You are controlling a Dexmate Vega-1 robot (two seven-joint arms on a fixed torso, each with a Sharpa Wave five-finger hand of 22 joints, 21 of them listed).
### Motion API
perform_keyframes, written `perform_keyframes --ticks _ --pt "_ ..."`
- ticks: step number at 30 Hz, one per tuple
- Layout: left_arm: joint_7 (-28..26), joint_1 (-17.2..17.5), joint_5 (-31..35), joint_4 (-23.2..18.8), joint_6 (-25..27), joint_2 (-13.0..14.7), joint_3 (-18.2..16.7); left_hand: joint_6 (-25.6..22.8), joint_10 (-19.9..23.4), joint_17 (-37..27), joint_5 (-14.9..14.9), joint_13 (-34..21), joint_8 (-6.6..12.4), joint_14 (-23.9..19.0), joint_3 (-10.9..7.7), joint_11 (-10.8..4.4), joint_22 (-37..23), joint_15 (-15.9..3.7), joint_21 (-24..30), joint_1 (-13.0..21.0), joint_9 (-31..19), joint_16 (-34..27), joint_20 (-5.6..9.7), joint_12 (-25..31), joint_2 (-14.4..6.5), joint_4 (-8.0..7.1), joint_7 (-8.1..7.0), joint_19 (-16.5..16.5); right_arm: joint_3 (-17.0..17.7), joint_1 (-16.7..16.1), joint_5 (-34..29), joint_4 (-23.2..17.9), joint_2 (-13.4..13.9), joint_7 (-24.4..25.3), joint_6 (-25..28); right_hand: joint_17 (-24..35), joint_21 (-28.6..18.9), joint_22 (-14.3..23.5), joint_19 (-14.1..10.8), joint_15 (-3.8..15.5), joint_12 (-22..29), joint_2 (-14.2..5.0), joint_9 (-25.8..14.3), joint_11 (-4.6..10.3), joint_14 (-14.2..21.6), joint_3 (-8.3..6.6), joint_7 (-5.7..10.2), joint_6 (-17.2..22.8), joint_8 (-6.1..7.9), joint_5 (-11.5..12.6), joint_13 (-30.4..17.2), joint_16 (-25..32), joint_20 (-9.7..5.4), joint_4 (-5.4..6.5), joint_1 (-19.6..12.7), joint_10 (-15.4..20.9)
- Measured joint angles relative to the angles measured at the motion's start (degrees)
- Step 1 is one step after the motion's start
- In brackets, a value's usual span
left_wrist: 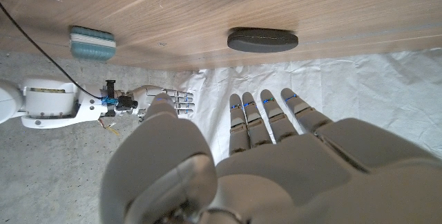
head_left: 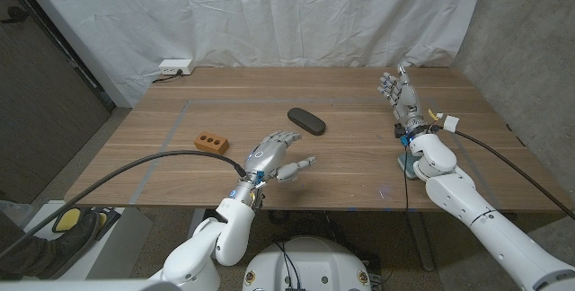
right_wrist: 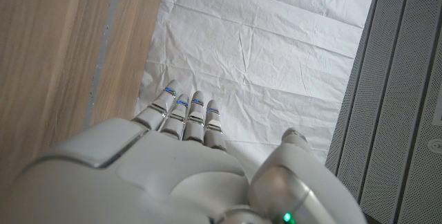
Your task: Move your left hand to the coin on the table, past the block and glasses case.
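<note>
Left hand (head_left: 274,154): near centre of the wooden table (head_left: 359,161), fingers spread, holding nothing. Glasses case (head_left: 306,120) (dark, oval) lies just beyond it; block (head_left: 212,141) sits to its left; coin cannot be made out. Right hand (head_left: 399,92): far right, fingers apart, empty.

Lab: white backdrop sheet (head_left: 269,13) (taped table (head_left: 359,161))

The right hand (right_wrist: 186,175) is showing its pale palm, with its fingers (right_wrist: 185,117) reaching out straight toward a creased white sheet (right_wrist: 262,58). Beside the hand, the wooden table (right_wrist: 55,58) is running along, and a grey perforated panel (right_wrist: 400,99) is standing on the hand's other side.
</note>
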State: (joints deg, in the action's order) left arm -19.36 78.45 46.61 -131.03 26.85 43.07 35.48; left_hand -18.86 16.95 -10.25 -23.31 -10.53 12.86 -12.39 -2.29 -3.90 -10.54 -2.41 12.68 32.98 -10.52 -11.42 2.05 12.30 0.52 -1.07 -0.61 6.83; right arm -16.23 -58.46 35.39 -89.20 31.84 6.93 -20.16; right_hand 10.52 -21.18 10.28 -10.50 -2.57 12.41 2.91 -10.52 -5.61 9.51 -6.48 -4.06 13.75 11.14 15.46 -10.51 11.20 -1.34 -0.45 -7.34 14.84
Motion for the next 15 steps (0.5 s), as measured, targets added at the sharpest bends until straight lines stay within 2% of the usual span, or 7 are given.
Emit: perform_keyframes --ticks 15 --pt "1.90 -1.25 -0.11 0.86 2.53 -0.71 2.22 -0.84 0.32 0.00 0.00 0.00 0.00 -0.35 -0.17 -0.30 0.01 0.36 0.00 0.54 0.00 0.00 0.00 0.00 -0.07 0.16 0.23 0.00 0.24 0.02 0.43 0.53 0.02 -0.27 -0.03 0.00 0.44 0.00 0.01 0.00 0.00 0.00 0.00 0.40 0.00 0.00 0.27 0.69 0.39 0.00 0.00 0.00 0.00 0.00 0.00 0.41"
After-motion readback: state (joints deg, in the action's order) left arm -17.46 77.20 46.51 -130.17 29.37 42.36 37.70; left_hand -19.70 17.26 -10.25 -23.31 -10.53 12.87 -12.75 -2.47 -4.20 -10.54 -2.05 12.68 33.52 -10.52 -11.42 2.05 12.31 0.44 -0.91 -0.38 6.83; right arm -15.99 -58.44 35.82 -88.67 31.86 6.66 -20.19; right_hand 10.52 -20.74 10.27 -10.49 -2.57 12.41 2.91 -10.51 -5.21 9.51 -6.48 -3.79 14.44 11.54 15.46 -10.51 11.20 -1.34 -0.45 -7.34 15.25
